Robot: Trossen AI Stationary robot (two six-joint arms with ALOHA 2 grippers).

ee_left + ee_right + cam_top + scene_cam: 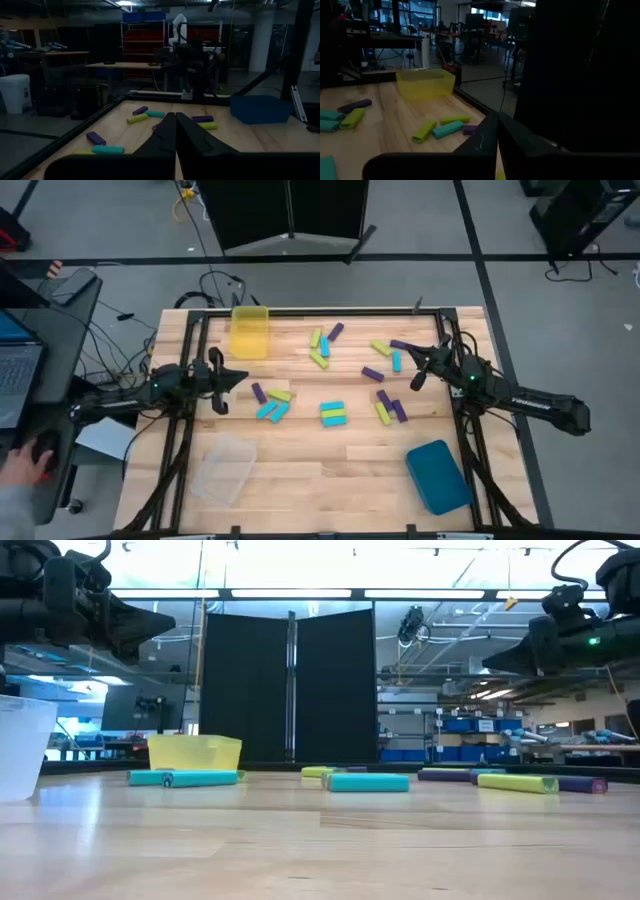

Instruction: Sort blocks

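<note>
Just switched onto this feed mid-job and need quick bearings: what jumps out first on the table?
The scattered blocks, purple, yellow-green and cyan-blue, lie loose across the middle of the wooden table, none in a bin. Three bins ring them: a yellow bin at the far left, a clear bin near left, a teal bin near right. The left gripper and right gripper hang shut and empty at either side.

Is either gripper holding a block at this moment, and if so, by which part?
Nothing is held. The left gripper and the right gripper are both shut on nothing, raised above the table; the blocks lie loose on it.
</note>
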